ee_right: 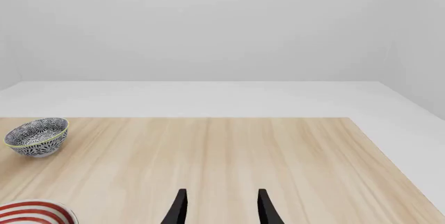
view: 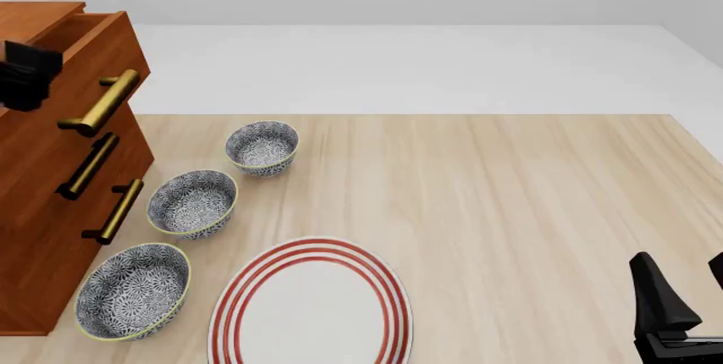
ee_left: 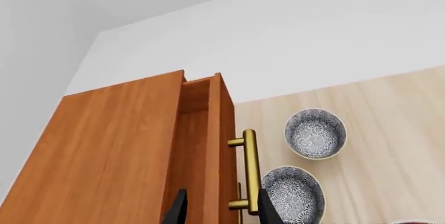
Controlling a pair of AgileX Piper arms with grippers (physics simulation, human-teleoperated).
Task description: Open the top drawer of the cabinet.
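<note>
Along the worktop's left edge, front view: cabinet, top drawer already slid out a little. Left wrist view: left pincer spread around the drawer front, brass handle beside one finger. Best pull straight, level. Right wrist view: right pincer released, idle.

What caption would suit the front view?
Top drawer of the cabinet pulled partly open beside three bowls and a plate.
</note>
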